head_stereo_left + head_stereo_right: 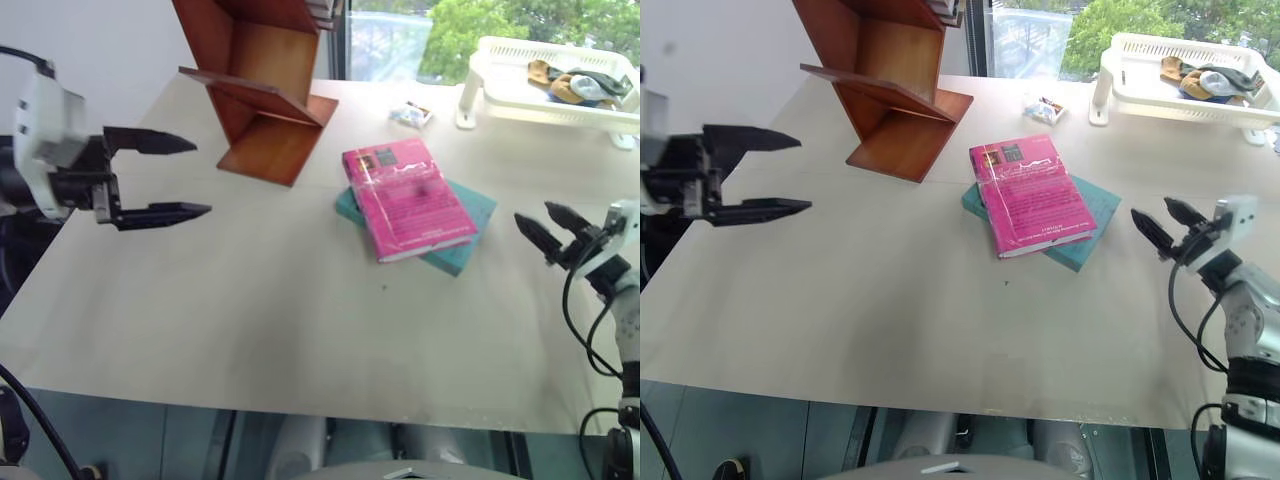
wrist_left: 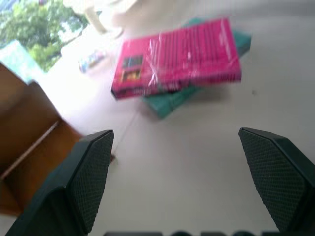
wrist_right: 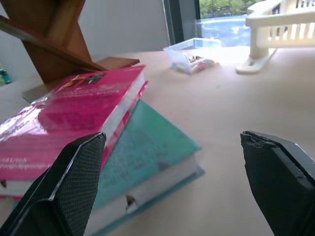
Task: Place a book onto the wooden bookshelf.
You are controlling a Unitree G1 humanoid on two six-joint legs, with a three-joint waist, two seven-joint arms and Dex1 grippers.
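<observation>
Left eye view: the pink book (image 1: 408, 198) lies flat near the middle of the table (image 1: 250, 310), on top of a teal book (image 1: 470, 225). The wooden bookshelf (image 1: 262, 90) stands in the upper left of the frame, well apart from the books. A white basket rack (image 1: 545, 85) sits in the upper right, with some cloth things inside. A small clear box (image 1: 412, 114) rests on the table between the bookshelf and the rack.

The left gripper (image 1: 165, 180) is at the left edge of the frame, above the table. Its two black fingers are spread wide and hold nothing. The right gripper (image 1: 552, 228) is at the right edge, near the books but not touching them. Its fingers are spread apart too, with nothing between them.
</observation>
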